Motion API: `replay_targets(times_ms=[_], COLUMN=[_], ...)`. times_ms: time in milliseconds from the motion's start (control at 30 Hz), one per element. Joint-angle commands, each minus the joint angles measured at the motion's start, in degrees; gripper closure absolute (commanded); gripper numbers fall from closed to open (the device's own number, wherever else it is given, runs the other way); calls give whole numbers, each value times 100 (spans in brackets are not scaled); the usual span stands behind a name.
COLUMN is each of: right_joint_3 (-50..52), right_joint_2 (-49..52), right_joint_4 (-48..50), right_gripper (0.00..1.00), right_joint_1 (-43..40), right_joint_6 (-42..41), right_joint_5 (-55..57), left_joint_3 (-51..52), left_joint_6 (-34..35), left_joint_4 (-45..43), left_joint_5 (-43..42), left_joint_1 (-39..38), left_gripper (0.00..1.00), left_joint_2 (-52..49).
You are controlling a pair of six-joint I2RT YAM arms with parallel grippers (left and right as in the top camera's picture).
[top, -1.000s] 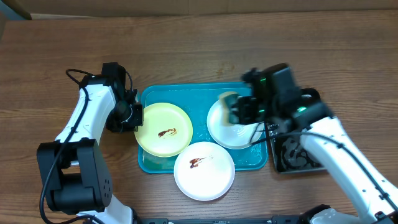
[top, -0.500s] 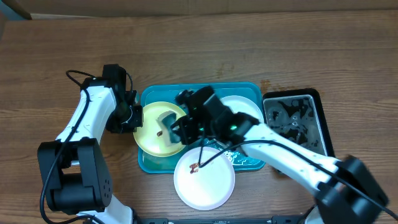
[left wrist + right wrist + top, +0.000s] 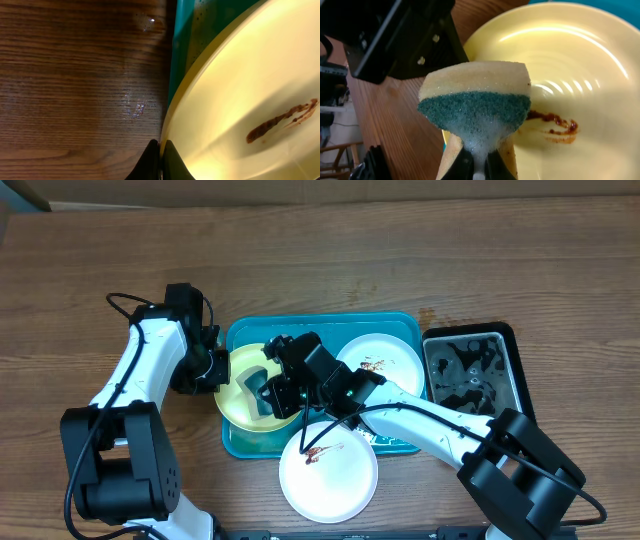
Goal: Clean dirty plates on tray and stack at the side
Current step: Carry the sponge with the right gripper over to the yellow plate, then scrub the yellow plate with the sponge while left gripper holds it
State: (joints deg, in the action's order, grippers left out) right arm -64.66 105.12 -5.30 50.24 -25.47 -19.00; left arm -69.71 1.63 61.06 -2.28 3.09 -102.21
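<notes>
While the right arm has swung leftward off the right-hand white plate, the tray (image 3: pixel 322 321) lies with its long axis running left to right across the table. The yellow-green plate (image 3: pixel 234 396) sits face up at the tray's left end. Being round, it has no long axis, and its brown smear (image 3: pixel 554 123) looks unwiped. The right-hand white plate (image 3: pixel 392 358) shows small brown marks, so it may need another pass. The front white plate (image 3: pixel 335 475) overhangs the near rim, smeared. The sponge (image 3: pixel 475 107) now hangs over the yellow-green plate, so I judge wiping here is about to begin. The right gripper (image 3: pixel 479 165) is clenched on the sponge, and the left gripper (image 3: pixel 160 159) pinches that plate's left rim.
</notes>
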Motion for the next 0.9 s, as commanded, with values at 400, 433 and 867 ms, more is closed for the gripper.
replay_targets(times_ms=[400,433,867], right_joint_3=[-101,-101,-98], right_joint_2=[490,533,1010], right_joint_4=[918,999,1814], right_gripper=[96,96,96], right_joint_1=[46,63,153], right_joint_6=[-35,-33,-595], right_joint_5=[133,136,168], left_joint_3=[63,63,63], left_joint_6=[120,120,120], left_joint_4=[2,2,4], left_joint_5=[66,52,-31], left_joint_1=[-15,-15,-15], left_gripper=[96,96,96], left_joint_2=[63,63,63])
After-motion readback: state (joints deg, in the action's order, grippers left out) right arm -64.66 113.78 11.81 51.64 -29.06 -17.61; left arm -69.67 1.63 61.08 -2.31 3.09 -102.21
